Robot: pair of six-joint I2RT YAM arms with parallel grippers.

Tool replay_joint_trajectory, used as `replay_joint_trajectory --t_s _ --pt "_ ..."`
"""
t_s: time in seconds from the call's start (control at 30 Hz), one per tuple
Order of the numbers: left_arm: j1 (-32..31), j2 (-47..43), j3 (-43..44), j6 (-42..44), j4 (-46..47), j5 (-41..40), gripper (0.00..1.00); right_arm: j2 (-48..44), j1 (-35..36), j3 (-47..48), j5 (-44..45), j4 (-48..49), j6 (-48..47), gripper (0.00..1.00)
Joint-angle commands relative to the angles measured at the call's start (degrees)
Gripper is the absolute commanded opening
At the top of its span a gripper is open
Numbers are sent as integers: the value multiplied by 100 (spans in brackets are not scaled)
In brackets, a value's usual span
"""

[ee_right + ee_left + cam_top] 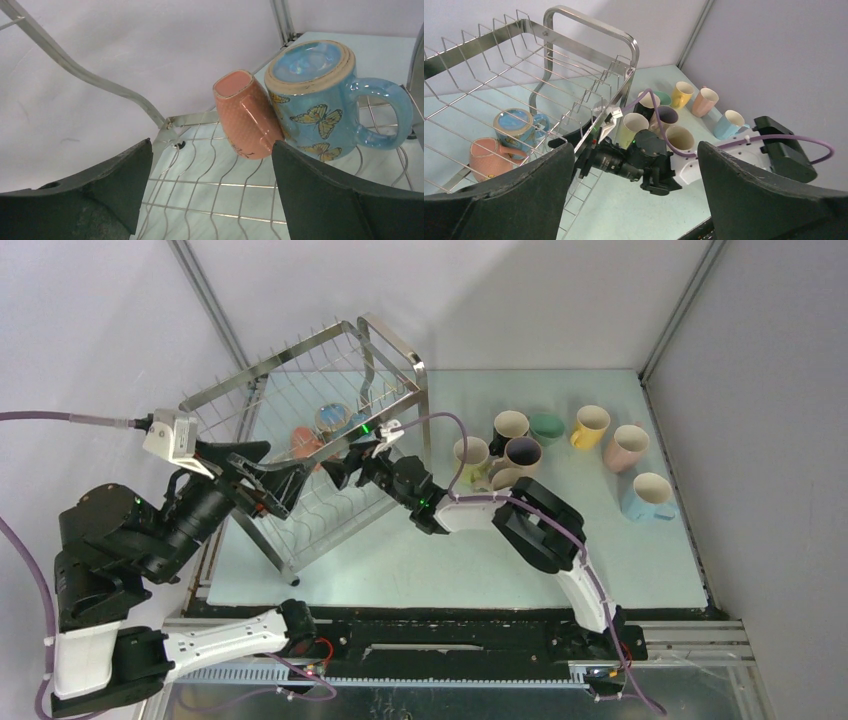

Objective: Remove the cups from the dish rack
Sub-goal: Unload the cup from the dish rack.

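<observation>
The dish rack (pixel 283 383) stands at the back left, a tall steel wire frame. On its lower tier sit two upturned cups: a blue butterfly cup (pixel 320 100) and an orange-pink cup (pixel 245 115) leaning against it. They are also the blue cup (pixel 333 418) and the orange-pink cup (pixel 305 443) in the top view. My right gripper (pixel 212 185) is inside the rack, open, just short of the orange-pink cup, with only the wire floor between its fingers. My left gripper (pixel 272 476) hovers open at the rack's near left side, holding nothing.
Several cups stand on the mat at the right: lime (pixel 472 458), dark purple (pixel 523 453), green (pixel 546 427), yellow (pixel 590 426), pink (pixel 626 447), light blue (pixel 650 497). The right arm's wrist (pixel 634 160) lies across the rack's open side. Grey walls enclose the table.
</observation>
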Motion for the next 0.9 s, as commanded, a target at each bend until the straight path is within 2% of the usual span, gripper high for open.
replay_joint_trajectory --t_s 0.0,0.47,0.87 --pt "26 -11 117 110 -17 34 100 523 -123 532 -170 425 -181 94" --pt "26 -41 21 194 55 113 100 1605 -247 2093 -525 -541 -181 92" --pt "25 -36 -49 249 162 160 100 1812 -310 2631 -693 -1311 351 90"
